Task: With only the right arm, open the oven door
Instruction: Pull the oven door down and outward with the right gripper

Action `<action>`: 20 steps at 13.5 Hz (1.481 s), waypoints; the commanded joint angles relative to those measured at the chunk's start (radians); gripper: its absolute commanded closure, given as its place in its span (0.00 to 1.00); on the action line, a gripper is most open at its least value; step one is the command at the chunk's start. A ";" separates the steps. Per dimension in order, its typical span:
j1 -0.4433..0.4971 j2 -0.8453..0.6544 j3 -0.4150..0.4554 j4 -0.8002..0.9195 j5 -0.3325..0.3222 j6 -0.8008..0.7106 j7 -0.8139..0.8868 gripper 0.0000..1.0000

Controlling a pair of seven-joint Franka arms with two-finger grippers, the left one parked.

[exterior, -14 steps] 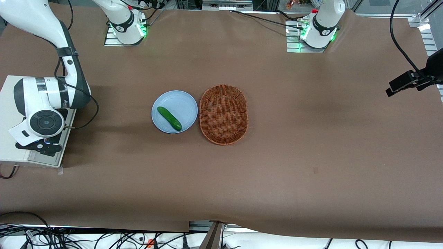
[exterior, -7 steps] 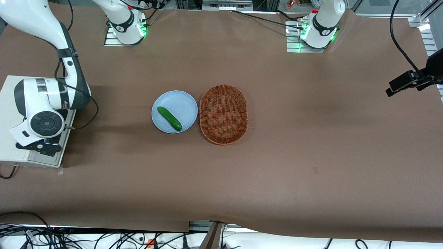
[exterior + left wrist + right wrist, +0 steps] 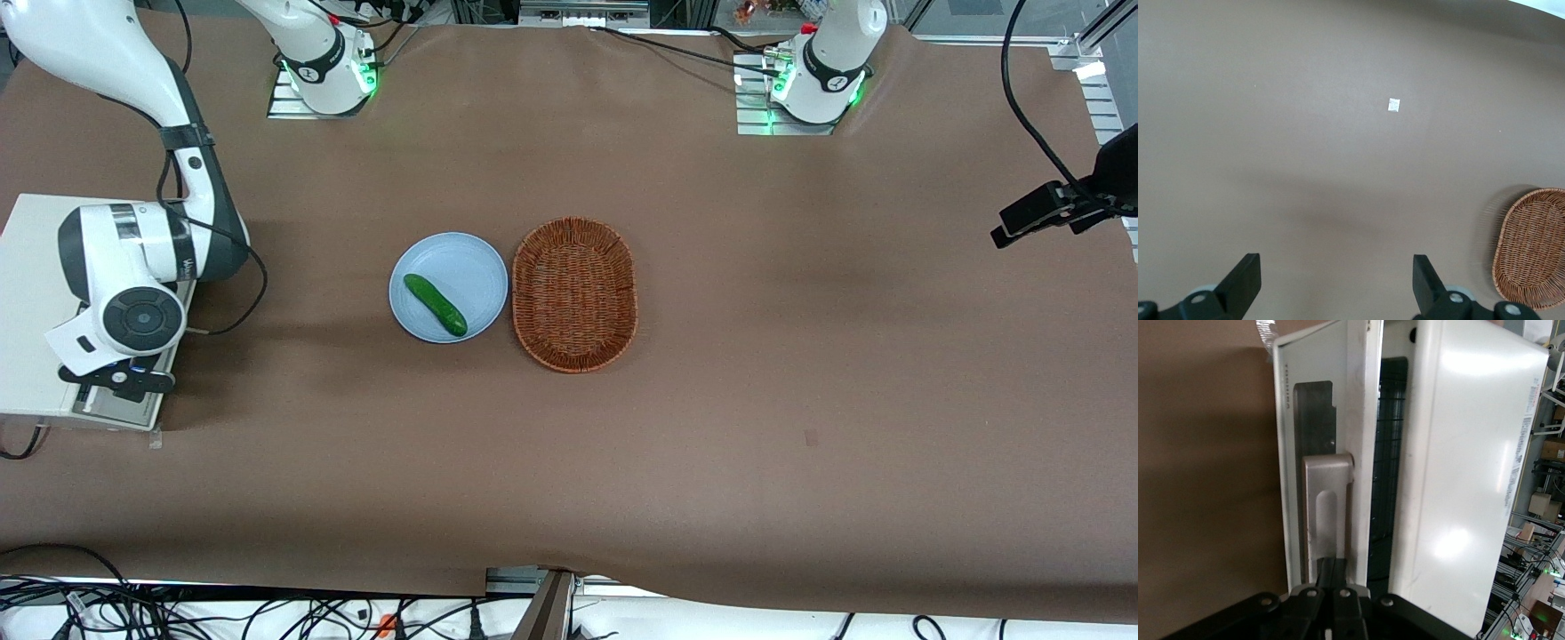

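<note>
Brown cloth covers the table (image 3: 756, 356) in the front view; the oven (image 3: 27, 302) stands at the working arm's end, with my right arm (image 3: 133, 267) bent down over its front edge; my jaws (image 3: 120, 378) sit low at the oven door (image 3: 120, 404), largely masked by the wrist; a blue plate (image 3: 449, 258) bearing a cucumber (image 3: 435, 304) lies mid-table, touching a wicker basket (image 3: 575, 293).

Left wrist view: bare cloth, a small white tag (image 3: 1393, 104), and the wicker basket at the edge; nothing of the task appears.

Right wrist view: the oven door (image 3: 1315, 473) stands slightly ajar from the cream oven body (image 3: 1465, 487); the wire rack (image 3: 1388, 473) shows through the gap; my jaws (image 3: 1333, 583) are drawn together on the door's silver handle (image 3: 1325, 513).

Judged step: swinging the door down; I should follow the hinge arc, pulling outward then downward, and keep the grip square so the handle cannot slip.
</note>
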 commanded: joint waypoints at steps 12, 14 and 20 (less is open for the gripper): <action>0.030 0.113 0.002 0.007 0.054 0.113 0.024 1.00; 0.039 0.142 0.003 0.008 0.053 0.138 0.026 1.00; 0.032 0.188 0.002 0.008 0.056 0.201 0.026 1.00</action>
